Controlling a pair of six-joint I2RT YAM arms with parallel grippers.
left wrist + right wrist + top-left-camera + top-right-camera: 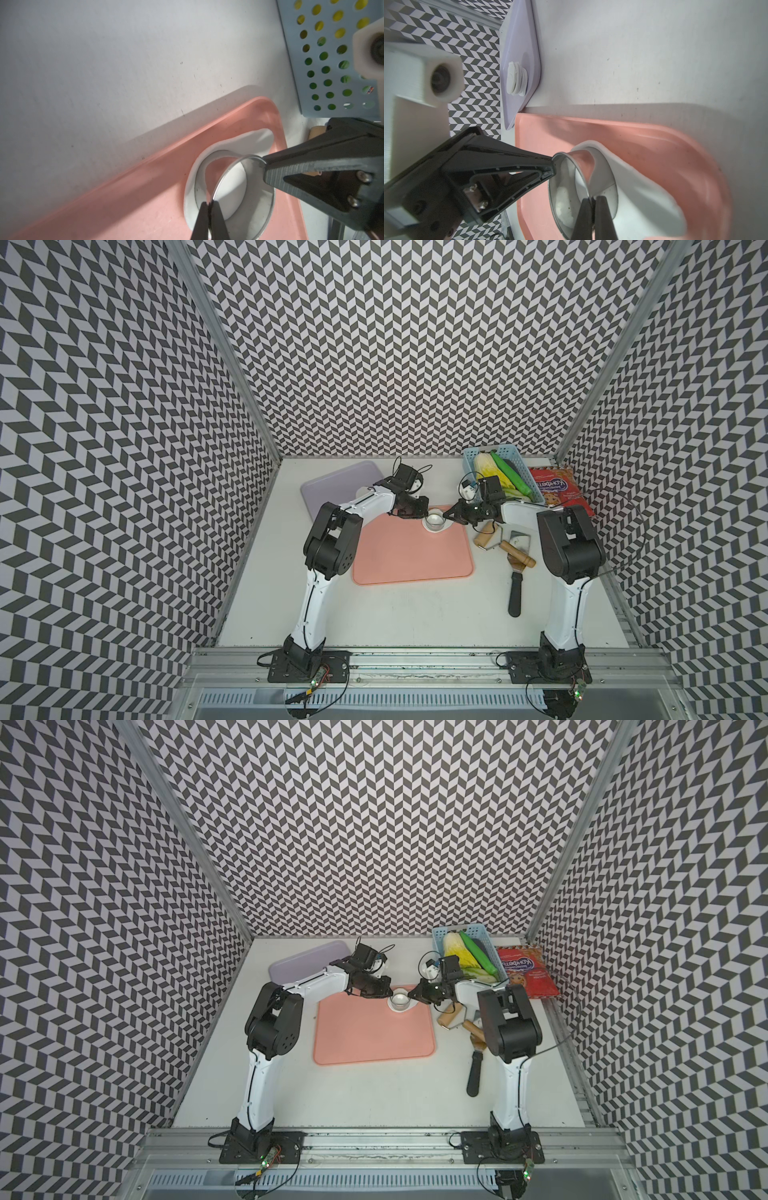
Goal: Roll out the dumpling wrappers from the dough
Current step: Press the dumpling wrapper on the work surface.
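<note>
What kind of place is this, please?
Probably a robot test booth staged as a kitchen worktop: chevron-patterned walls, a left arm and right arm mounted on a metal rail, and dough on a pink tray.

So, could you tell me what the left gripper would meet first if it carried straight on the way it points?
The steel ring cutter: the left gripper is shut on its near rim. Straight across the ring, it would likely reach the right gripper, shut on the opposite rim.

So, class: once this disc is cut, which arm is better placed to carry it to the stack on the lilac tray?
Probably left: the left pincer and right pincer both pinch the ring cutter, but the lilac tray holding the wrapper stack lies on the left arm's side.
</note>
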